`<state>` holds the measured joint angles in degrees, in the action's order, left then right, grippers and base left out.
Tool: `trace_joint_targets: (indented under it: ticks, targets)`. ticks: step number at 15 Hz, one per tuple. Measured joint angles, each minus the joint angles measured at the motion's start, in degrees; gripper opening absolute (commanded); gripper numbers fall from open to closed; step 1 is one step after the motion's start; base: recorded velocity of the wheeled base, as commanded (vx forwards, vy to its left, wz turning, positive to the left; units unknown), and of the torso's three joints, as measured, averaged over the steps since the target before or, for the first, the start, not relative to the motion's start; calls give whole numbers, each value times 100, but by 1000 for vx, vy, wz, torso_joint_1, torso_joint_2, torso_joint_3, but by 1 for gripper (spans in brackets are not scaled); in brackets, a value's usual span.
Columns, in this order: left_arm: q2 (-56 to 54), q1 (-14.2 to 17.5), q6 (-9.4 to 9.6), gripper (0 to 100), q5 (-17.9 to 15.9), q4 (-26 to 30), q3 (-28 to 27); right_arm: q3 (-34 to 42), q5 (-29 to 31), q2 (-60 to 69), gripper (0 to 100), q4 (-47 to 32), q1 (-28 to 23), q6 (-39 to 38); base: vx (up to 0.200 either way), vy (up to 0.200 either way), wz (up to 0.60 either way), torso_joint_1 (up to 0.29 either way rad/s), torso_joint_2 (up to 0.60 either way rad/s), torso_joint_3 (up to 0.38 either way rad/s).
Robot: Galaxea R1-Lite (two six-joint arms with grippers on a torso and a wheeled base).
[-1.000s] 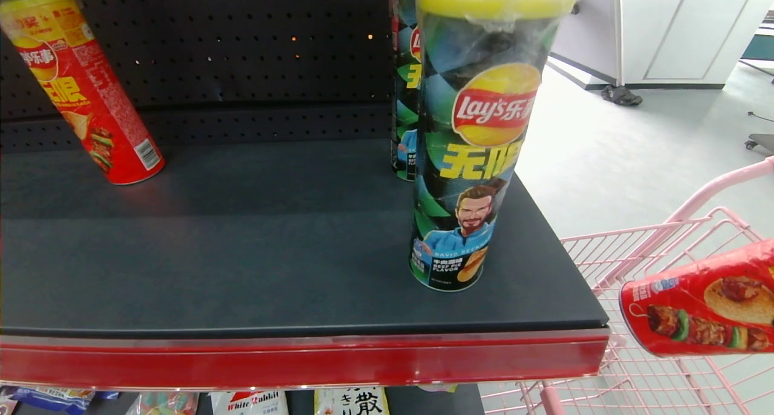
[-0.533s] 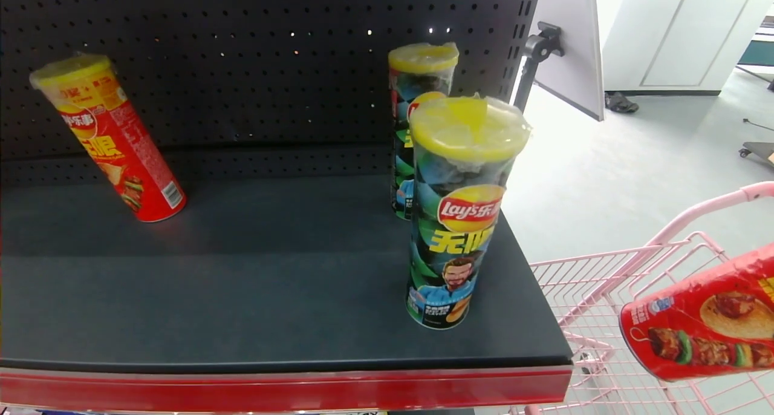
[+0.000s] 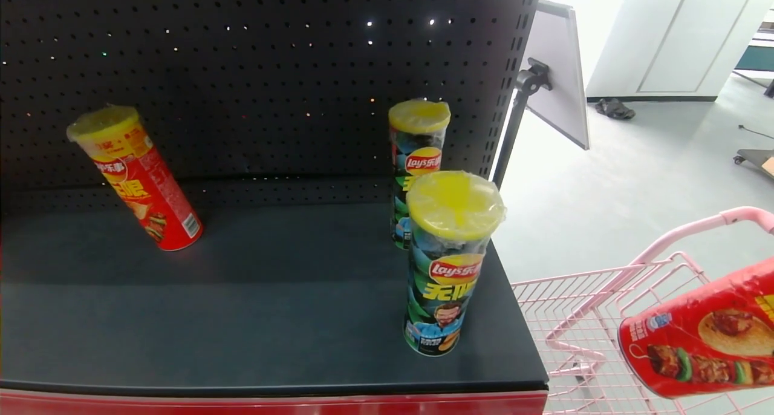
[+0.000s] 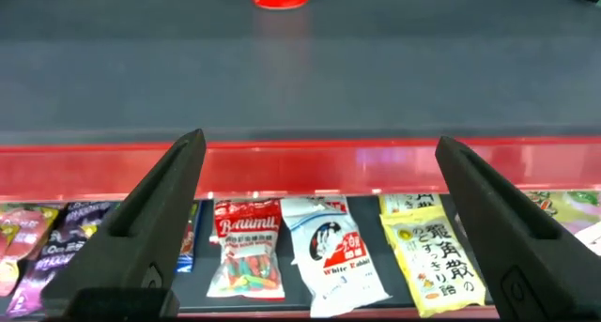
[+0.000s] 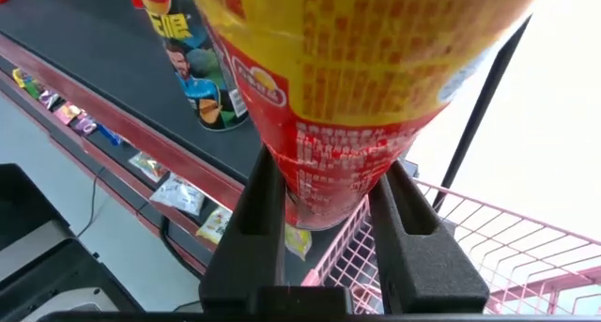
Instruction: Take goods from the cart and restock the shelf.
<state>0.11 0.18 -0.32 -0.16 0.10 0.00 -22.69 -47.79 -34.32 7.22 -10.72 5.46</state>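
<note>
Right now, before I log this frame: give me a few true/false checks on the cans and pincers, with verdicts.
1. The right pincer is shut on a red can. True.
2. Three green cans stand on the shelf. False: there are only two, a front green can and a back green can.
3. The left pincer holds a packet. False: it is open and empty.
4. A second red can sits on the shelf's left part, apart from the green ones. True.
5. The gripped can rests on the shelf. False: it hangs off the shelf's right end, by the pink cart.
</note>
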Motion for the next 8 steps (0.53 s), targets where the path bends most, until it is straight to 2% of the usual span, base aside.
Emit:
trace_joint_targets:
  ticks: [8]
  targets:
    - [0,0,0,100,-2,0,0,108,0,172,0,-2,22,4,0,0,0,164,-358,-196]
